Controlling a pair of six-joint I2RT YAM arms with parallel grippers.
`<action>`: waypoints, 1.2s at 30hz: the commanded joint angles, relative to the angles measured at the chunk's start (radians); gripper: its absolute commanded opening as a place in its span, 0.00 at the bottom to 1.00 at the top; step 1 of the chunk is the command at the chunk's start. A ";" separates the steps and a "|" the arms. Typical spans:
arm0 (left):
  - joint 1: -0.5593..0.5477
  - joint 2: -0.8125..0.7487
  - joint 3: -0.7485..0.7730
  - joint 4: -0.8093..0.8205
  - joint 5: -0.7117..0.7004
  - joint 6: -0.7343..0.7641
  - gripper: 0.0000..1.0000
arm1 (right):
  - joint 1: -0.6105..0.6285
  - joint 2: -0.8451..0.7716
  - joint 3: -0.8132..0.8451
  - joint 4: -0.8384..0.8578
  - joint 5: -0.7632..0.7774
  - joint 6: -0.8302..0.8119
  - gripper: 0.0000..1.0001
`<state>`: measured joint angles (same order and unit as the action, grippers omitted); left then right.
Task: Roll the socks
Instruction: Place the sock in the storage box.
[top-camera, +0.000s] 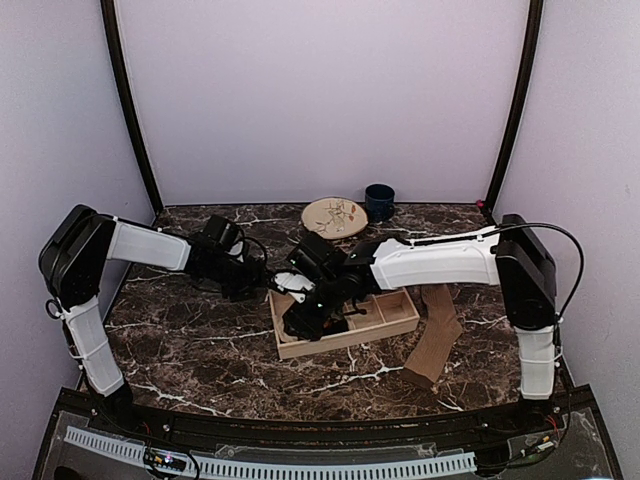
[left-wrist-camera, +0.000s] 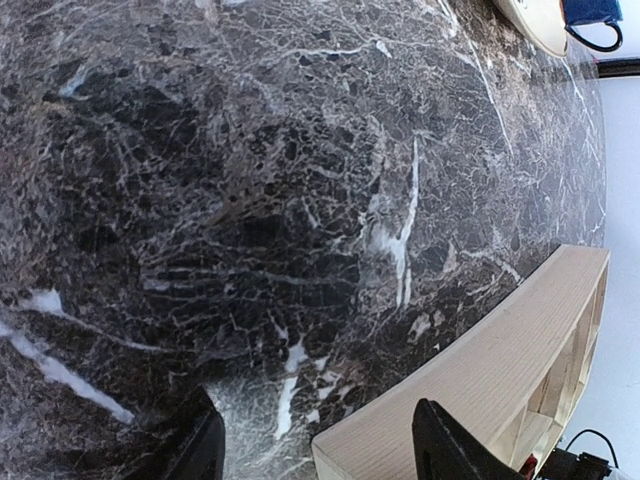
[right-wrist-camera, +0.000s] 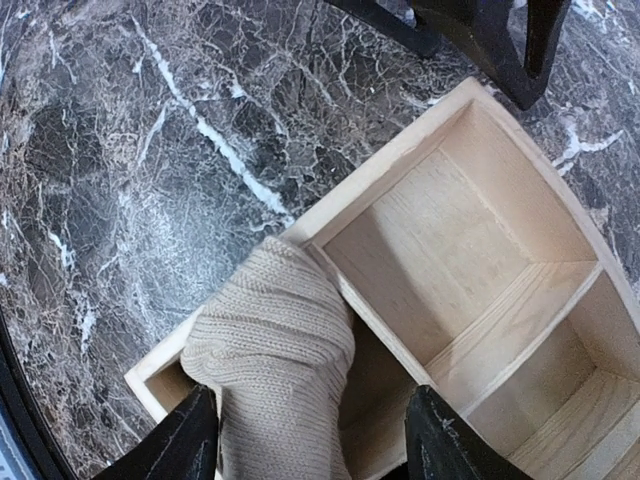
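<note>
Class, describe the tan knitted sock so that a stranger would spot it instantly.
Find the wooden tray on the dark marble table. Its end compartment, under the right end effector, holds the ribbed tan sock; the other compartments look empty.

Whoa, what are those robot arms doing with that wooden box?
They are rolling socks. The right gripper hangs over the wooden tray, and a tan sock sits in the tray's end compartment between its fingers. The jaws stand wider than the sock, so it looks loose rather than gripped. The left gripper is open and empty, low over the marble table right beside the tray.
</note>
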<state>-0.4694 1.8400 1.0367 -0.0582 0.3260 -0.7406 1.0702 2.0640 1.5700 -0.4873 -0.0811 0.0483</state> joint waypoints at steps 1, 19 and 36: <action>0.002 0.008 0.038 -0.016 0.014 0.007 0.67 | -0.013 -0.061 -0.004 -0.016 0.018 -0.008 0.64; 0.003 -0.001 0.025 -0.019 0.020 0.015 0.67 | -0.013 -0.169 -0.082 -0.019 0.042 0.028 0.21; 0.003 -0.007 0.000 0.004 0.045 0.002 0.67 | 0.019 -0.174 -0.094 -0.071 0.018 0.032 0.00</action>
<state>-0.4694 1.8496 1.0561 -0.0570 0.3531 -0.7387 1.0782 1.9186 1.4853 -0.5362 -0.0559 0.0696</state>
